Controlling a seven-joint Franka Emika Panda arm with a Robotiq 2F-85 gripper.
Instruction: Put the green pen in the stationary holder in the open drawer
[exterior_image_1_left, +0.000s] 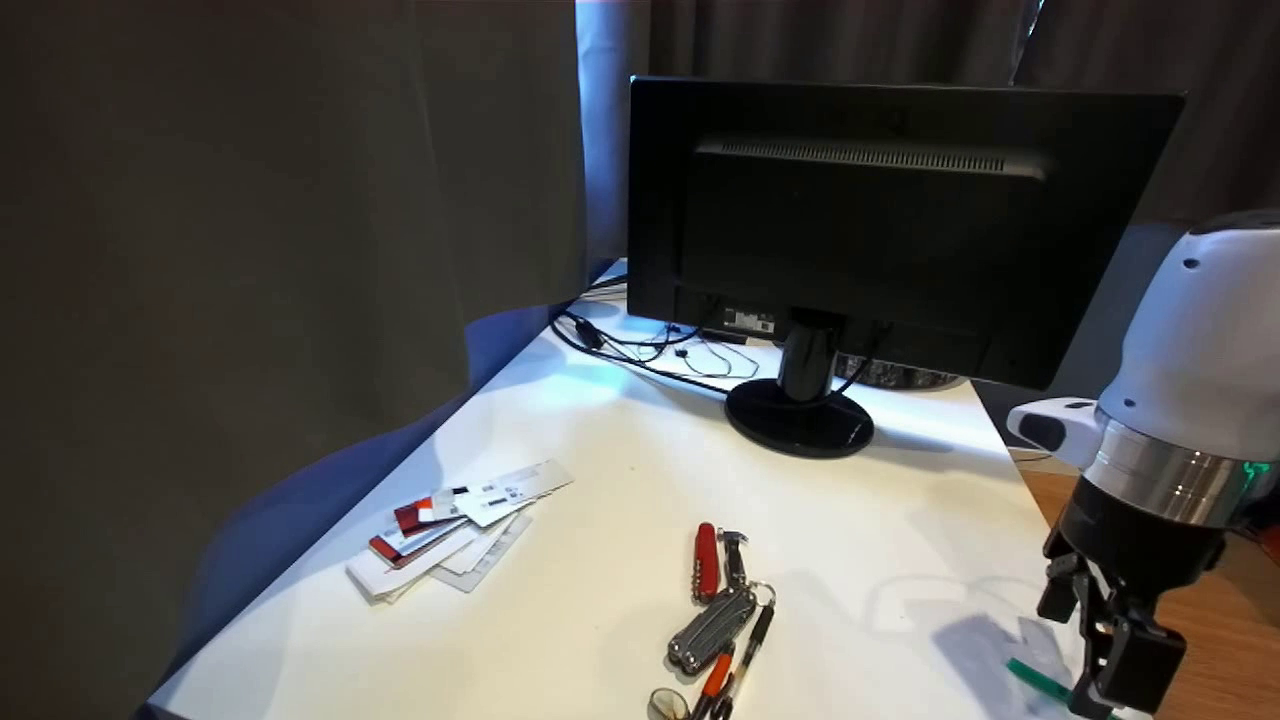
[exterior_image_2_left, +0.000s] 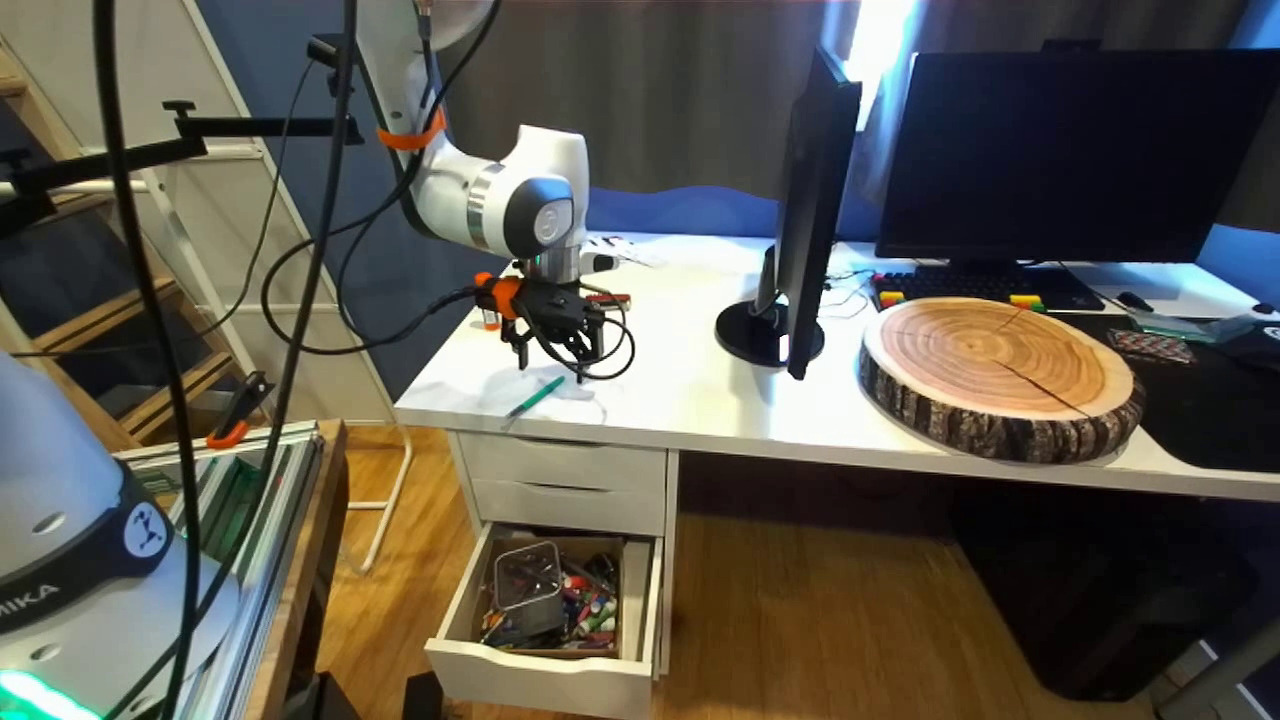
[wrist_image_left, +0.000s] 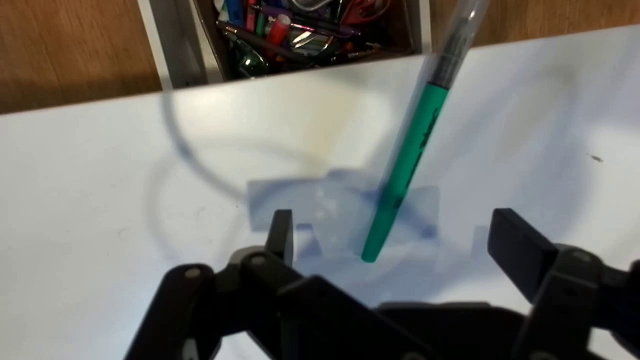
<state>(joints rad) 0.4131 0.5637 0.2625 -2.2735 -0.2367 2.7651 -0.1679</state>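
Note:
The green pen (wrist_image_left: 405, 170), with a clear cap, lies on the white desk (exterior_image_2_left: 660, 400) with its cap end at the front edge. It also shows in both exterior views (exterior_image_1_left: 1040, 682) (exterior_image_2_left: 537, 396). My gripper (wrist_image_left: 392, 222) is open and empty above the desk; the pen's green end lies between its fingers in the wrist view, not touched. It shows in both exterior views (exterior_image_1_left: 1075, 655) (exterior_image_2_left: 552, 370). The open drawer (exterior_image_2_left: 540, 675) below holds a cardboard box (exterior_image_2_left: 560, 654) of pens and a grey mesh holder (exterior_image_2_left: 528, 578). The drawer shows partly in the wrist view (wrist_image_left: 182, 45).
A black monitor (exterior_image_1_left: 880, 230) stands on the desk. A red pocket knife (exterior_image_1_left: 706, 562), a multitool (exterior_image_1_left: 712, 630), other pens and a pile of cards (exterior_image_1_left: 450, 530) lie there. A wood slab (exterior_image_2_left: 1000, 360) sits further along. Cables (exterior_image_2_left: 330, 240) hang around the arm.

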